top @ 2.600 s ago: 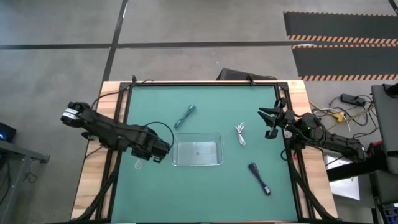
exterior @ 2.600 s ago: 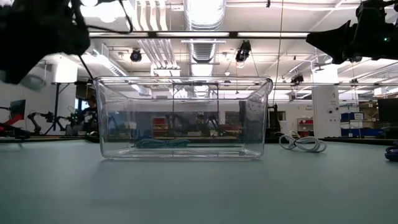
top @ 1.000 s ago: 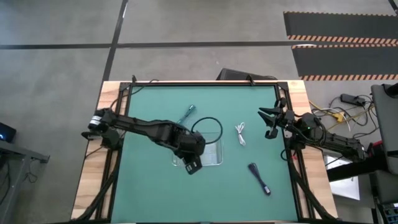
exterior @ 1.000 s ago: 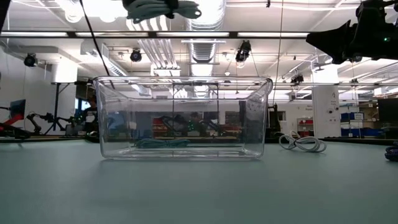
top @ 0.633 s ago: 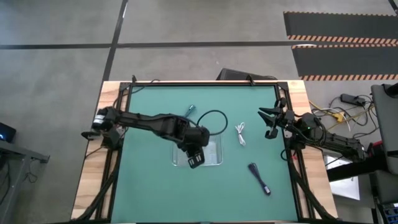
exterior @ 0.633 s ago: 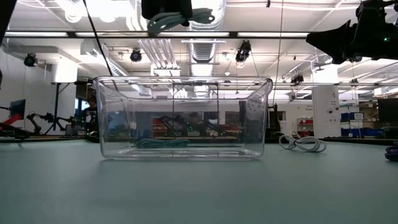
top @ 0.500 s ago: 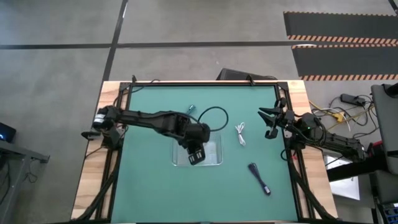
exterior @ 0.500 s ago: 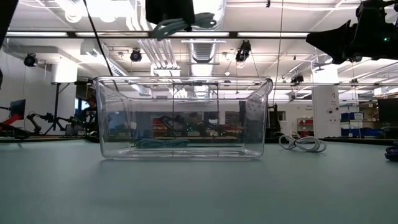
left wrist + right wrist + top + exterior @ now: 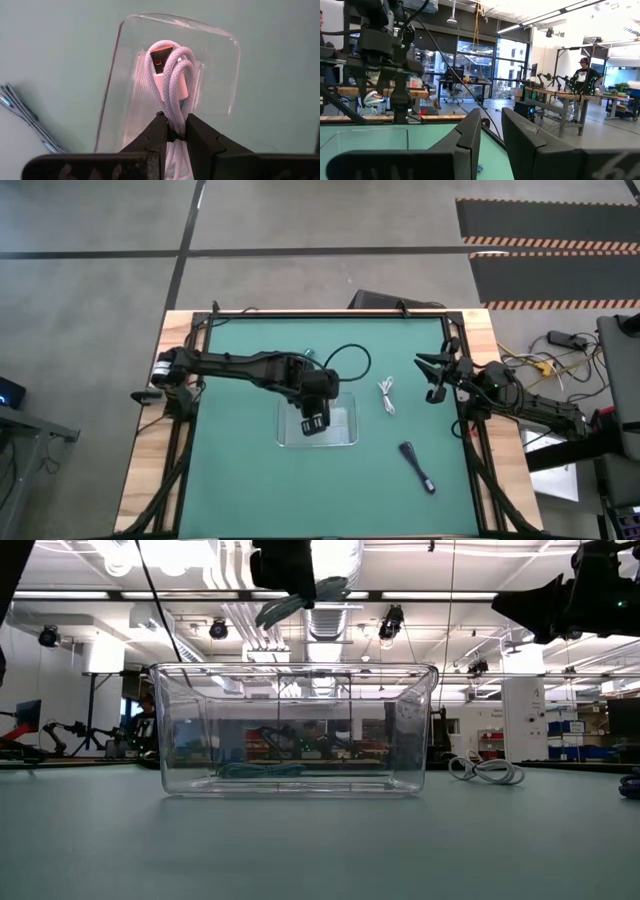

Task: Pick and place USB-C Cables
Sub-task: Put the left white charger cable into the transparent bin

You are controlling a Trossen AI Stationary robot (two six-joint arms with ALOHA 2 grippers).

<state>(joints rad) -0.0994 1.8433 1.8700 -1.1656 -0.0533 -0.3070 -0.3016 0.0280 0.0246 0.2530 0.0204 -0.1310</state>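
Note:
My left gripper (image 9: 172, 131) hangs above the clear tray (image 9: 345, 435), shut on a white braided cable bundle (image 9: 172, 75). In the low view the bundle (image 9: 300, 602) shows high over the tray (image 9: 293, 730). A second white cable (image 9: 387, 395) lies on the mat right of the tray. The dark cable (image 9: 417, 465) lies nearer the near right corner. The teal cable (image 9: 25, 120) lies beyond the tray's far edge, mostly hidden by the arm in the high view. My right gripper (image 9: 435, 377) waits open, raised at the table's right edge. My left gripper pinches the white bundle between its two fingers (image 9: 157, 132), which lie across the gathered strands (image 9: 174, 117). It comes from above, pointing down. The bundle's plug end (image 9: 161, 55) sticks out past the fingertips. The bundle is lifted clear, high over the tray's floor.
The tray's walls (image 9: 425, 730) stand tall on the green mat (image 9: 240, 480). The left arm's black wire (image 9: 350, 360) loops over the mat beyond the tray. Bare mat lies near and left of the tray. Wooden table borders (image 9: 150, 470) flank the mat.
My left gripper, still shut on the white bundle, has shifted a short way from the tray's near side toward the far edge and a little right, and now hangs over the tray's middle. The bundle stays lifted and has come slightly lower in the low view.

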